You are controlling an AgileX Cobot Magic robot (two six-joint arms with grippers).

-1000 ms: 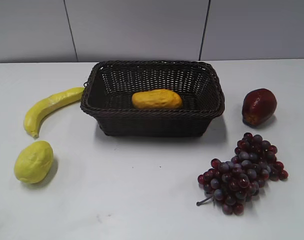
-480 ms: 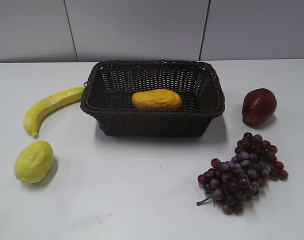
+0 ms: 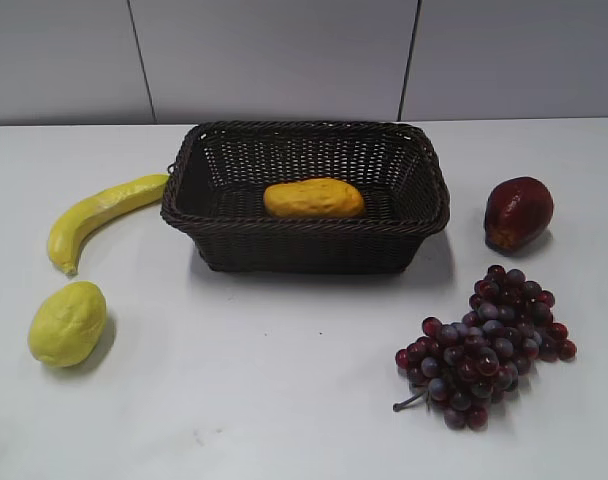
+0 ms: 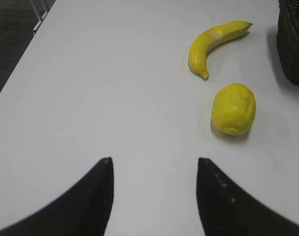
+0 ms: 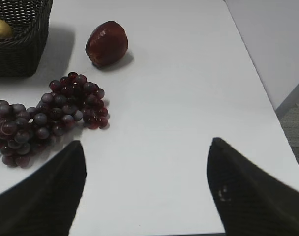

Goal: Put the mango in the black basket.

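White table (image 3: 284, 400) fills the frame. Basket (image 3: 306, 250) sits upper center with the mango (image 3: 313, 198) lying inside, mid-floor. Grapes (image 3: 486, 345) lower right, banana (image 3: 99, 215) left, lemon (image 3: 67, 322) lower left, red fruit (image 3: 518, 213) right. Left gripper (image 4: 154, 169) and right gripper (image 5: 145, 162) are both spread wide, holding nothing.

White table (image 3: 284, 400) w/ grey panelled wall (image 3: 284, 55) behind, dark floor (image 4: 12, 39) beside.

Orange-yellow mango (image 3: 313, 198), dark woven basket (image 3: 306, 243) — purple grapes (image 3: 484, 345)
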